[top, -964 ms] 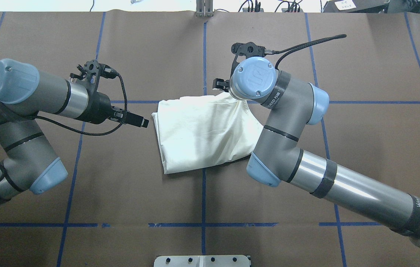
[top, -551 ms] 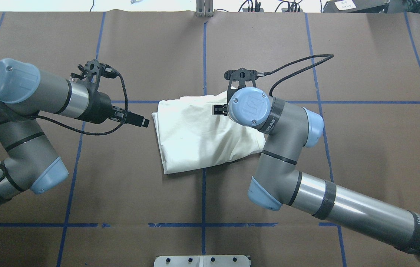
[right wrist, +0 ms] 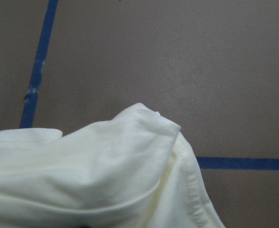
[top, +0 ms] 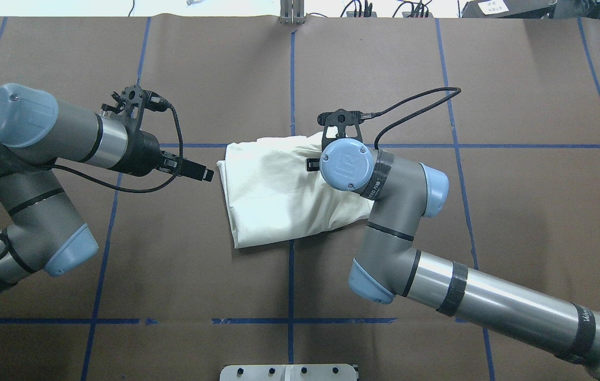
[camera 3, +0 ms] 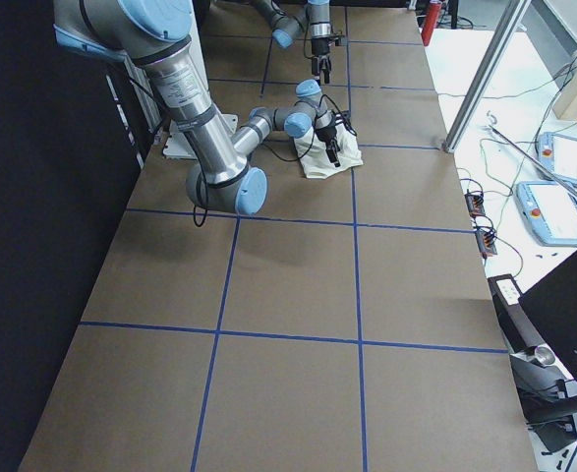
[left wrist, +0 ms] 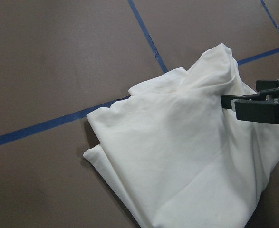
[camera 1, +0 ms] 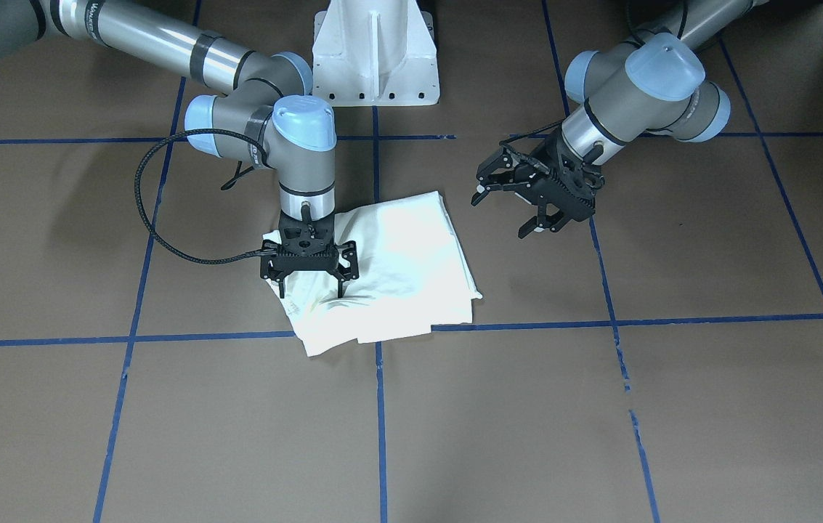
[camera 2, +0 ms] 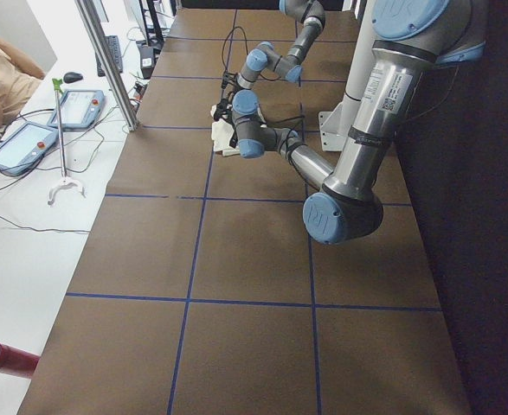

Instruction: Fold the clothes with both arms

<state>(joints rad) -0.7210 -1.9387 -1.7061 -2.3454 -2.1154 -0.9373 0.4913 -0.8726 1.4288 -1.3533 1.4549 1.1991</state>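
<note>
— On the left, the left hand hangs with its jaws wide apart, holding nothing, near the left edge of the T-shirt.

— The T-shirt lies in a rough folded bundle about the middle of the table, plain cream side up. It looks light, soft and limp, likely to sag and slide on itself.

— Further right, the right hand stands upright over the far right corner, jaws spread, tips at the cloth, gripping nothing.

— A hemmed edge or corner seems the best hold, pinching all layers.
</note>
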